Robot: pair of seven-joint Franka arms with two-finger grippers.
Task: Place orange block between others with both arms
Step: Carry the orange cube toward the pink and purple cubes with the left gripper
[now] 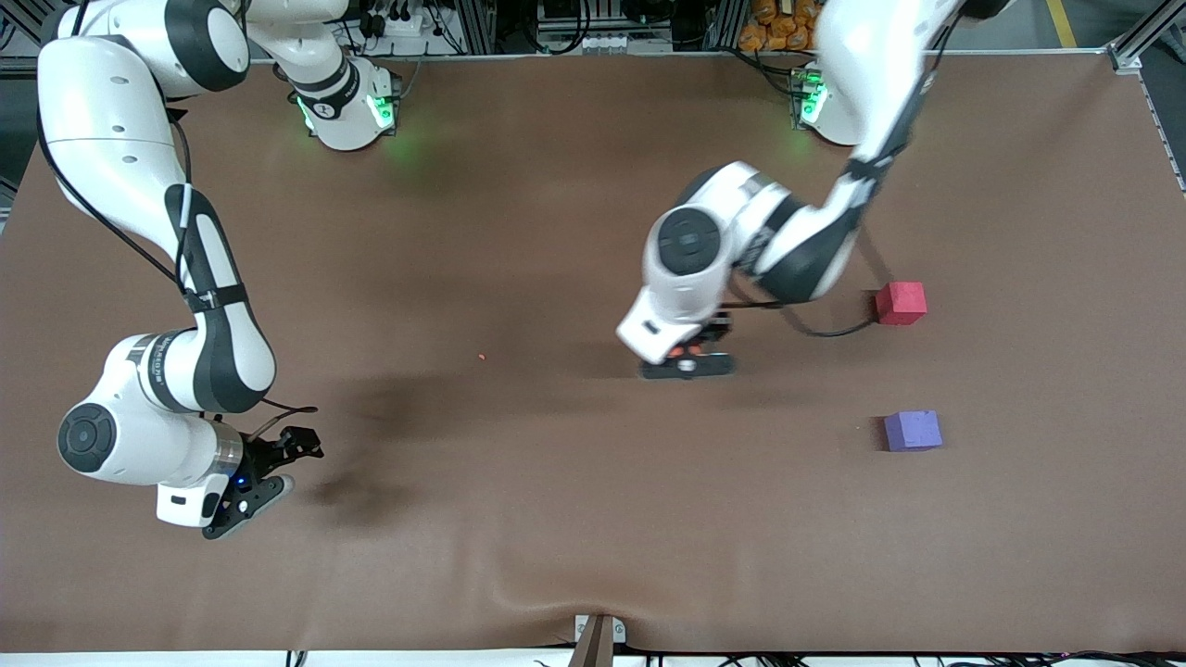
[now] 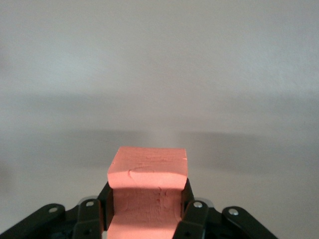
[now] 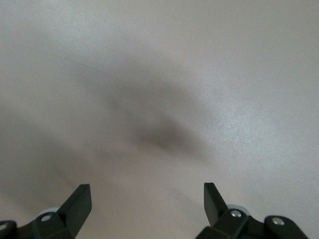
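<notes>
The orange block (image 2: 147,167) sits squeezed between the fingers of my left gripper (image 2: 147,194), which is shut on it. In the front view only a sliver of the orange block (image 1: 677,353) shows under the left gripper (image 1: 690,363), high over the middle of the brown mat. The red-pink cube (image 1: 901,303) and the purple-blue cube (image 1: 913,431) lie toward the left arm's end, the purple one nearer to the front camera, with a gap between them. My right gripper (image 1: 273,472) (image 3: 147,196) waits open over bare mat at the right arm's end, with nothing between its fingers.
A black cable (image 1: 834,331) from the left arm loops down beside the red-pink cube. A tiny red speck (image 1: 482,356) lies mid-mat. The mat (image 1: 519,482) wrinkles near its front edge, by a small bracket (image 1: 598,637).
</notes>
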